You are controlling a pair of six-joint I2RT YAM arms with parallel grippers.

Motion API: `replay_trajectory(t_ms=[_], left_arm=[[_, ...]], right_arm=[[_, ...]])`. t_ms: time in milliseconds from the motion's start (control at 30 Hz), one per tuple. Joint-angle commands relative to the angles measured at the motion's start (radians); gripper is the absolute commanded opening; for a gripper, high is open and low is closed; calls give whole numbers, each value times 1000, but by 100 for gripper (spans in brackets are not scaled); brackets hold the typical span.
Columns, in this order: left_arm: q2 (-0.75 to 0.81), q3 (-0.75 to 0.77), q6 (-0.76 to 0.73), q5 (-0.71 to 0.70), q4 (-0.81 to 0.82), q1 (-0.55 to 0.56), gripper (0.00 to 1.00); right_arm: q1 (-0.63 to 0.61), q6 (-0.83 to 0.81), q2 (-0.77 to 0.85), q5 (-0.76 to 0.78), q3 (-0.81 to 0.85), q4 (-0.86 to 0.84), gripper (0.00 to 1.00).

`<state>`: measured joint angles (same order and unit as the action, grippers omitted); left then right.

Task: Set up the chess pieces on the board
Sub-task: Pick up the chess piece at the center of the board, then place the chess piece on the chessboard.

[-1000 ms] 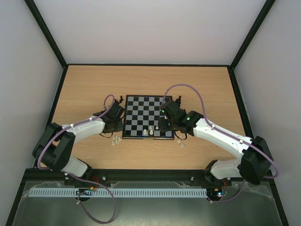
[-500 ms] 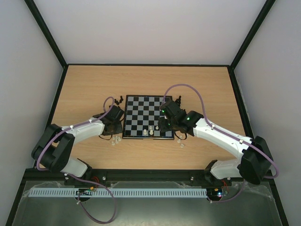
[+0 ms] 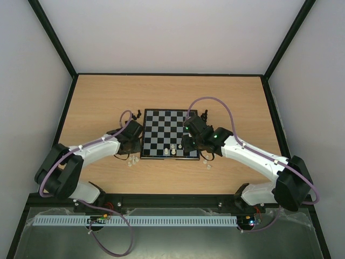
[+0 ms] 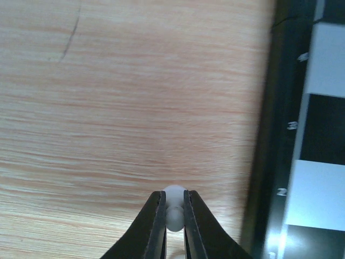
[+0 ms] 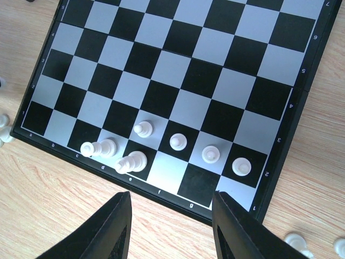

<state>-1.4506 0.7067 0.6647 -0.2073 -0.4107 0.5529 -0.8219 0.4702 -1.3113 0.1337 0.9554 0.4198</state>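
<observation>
The board lies mid-table, with several white chess pieces standing in its two near rows. In the left wrist view my left gripper is shut on a small white piece over bare wood, just left of the board's black rim. From above, that gripper sits off the board's near-left corner. My right gripper hangs open over the board's near edge with nothing between its fingers. From above it is at the near right of the board.
Loose white pieces lie on the wood off the near-left corner and the near-right corner, the latter also in the right wrist view. Black pieces stand off the far-left corner and the far-right corner.
My left gripper has closed on the small white piece beside the board, and its arm has shifted slightly. The right arm has not moved.
</observation>
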Motion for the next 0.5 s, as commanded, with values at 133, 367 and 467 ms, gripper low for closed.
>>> replay_trajectory(t_ms=[133,367,467], left_arm=[[38,163,-7,-30,-122,76,4],[-94,305,-33,-23,-145,167,5],[-164,355,-46,-9,-135,199,4]], right_arm=[[2,-15,23,17,16,52,42],[2,-16,58,67,46,113,42],[2,-16,68,76,58,132,42]])
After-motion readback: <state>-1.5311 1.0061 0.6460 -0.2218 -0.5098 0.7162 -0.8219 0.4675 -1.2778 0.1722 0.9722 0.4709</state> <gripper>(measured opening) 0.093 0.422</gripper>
